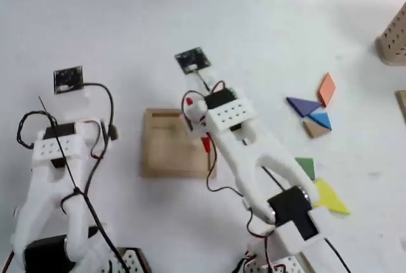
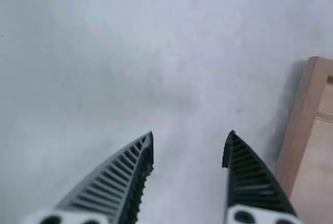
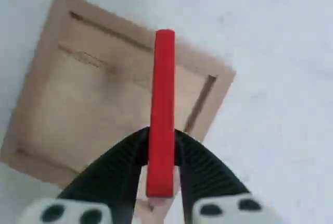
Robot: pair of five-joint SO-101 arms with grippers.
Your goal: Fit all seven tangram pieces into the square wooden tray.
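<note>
While the right tool (image 3: pixel 161 133) is clamping the red piece (image 3: pixel 164 78) edge-on over the tray (image 3: pixel 46 52), its long axis is running straight outward. The left tool (image 2: pixel 190 133) is hanging spread apart above the surface (image 2: pixel 104 52) beside the tray. From high, the yellow piece (image 1: pixel 330 197) is lying well apart.

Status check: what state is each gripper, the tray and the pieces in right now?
left gripper: open, empty.
right gripper: shut on the red piece, above the tray.
tray: empty.
orange piece, green piece, yellow piece: loose on the table, outside the tray.
</note>
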